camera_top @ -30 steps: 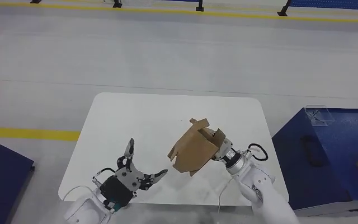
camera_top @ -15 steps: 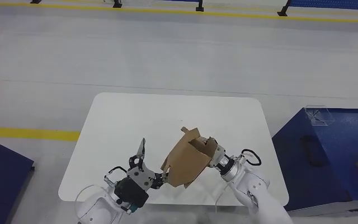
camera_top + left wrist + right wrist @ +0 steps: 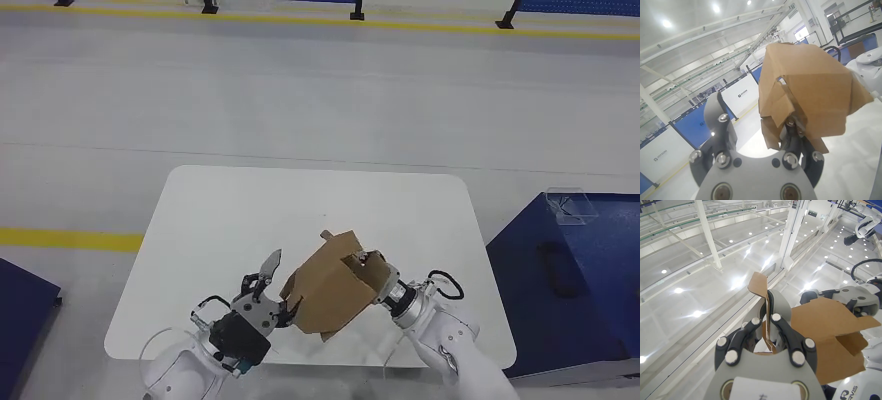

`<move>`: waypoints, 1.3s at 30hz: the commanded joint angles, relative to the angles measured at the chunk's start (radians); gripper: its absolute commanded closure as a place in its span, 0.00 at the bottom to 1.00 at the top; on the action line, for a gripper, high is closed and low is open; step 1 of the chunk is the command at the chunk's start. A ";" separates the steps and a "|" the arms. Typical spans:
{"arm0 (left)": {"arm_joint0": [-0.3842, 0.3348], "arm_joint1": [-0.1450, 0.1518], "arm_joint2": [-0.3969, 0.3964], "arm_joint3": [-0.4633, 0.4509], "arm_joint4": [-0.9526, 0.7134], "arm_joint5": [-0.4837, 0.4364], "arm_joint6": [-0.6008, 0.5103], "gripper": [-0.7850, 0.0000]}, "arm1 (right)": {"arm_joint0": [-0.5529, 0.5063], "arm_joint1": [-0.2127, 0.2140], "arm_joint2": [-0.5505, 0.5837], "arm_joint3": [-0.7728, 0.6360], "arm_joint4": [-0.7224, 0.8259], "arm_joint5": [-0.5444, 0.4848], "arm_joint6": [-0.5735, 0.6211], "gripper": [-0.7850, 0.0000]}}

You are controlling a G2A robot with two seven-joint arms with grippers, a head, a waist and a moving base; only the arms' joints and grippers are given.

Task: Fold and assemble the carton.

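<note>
We pinch a flap of the carton (image 3: 330, 282) in our right gripper (image 3: 768, 313) above the table (image 3: 220, 230); our left gripper (image 3: 753, 115) is spread wide, one finger (image 3: 791, 132) touching the carton.

Bright, even light from ceiling lamps (image 3: 678, 290), white glare spots, fisheye bowing at wrist-view edges.

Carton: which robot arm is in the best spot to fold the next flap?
Probably the left. The left gripper is open, with one finger among the loose flaps of the carton. The right gripper is shut on a flap, holding it up.
</note>
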 commanded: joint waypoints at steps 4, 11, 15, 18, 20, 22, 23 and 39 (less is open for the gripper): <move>0.002 -0.002 0.004 -0.012 0.011 0.008 0.020 1.00 | -0.003 -0.002 -0.004 -0.005 -0.009 -0.004 -0.009 1.00; 0.018 0.000 -0.012 -0.030 0.066 0.034 0.002 1.00 | -0.002 -0.002 -0.012 -0.014 -0.044 0.010 -0.024 0.00; 0.018 0.000 -0.012 -0.030 0.066 0.034 0.002 1.00 | -0.002 -0.002 -0.012 -0.014 -0.044 0.010 -0.024 0.00; 0.018 0.000 -0.012 -0.030 0.066 0.034 0.002 1.00 | -0.002 -0.002 -0.012 -0.014 -0.044 0.010 -0.024 0.00; 0.021 -0.001 -0.018 -0.036 0.050 0.033 -0.029 1.00 | 0.001 0.000 -0.005 -0.008 -0.112 -0.017 -0.040 0.00; 0.023 -0.002 -0.043 -0.039 -0.012 0.015 -0.103 1.00 | 0.005 0.006 0.004 0.001 -0.263 -0.071 -0.016 0.00; 0.024 -0.003 -0.049 -0.045 -0.057 -0.006 -0.124 1.00 | 0.001 0.008 0.008 0.016 -0.310 -0.094 0.008 0.00; -0.116 -0.013 -0.046 0.185 -1.357 -0.472 -0.684 1.00 | -0.085 0.052 0.308 -0.099 -0.653 -0.338 0.339 0.00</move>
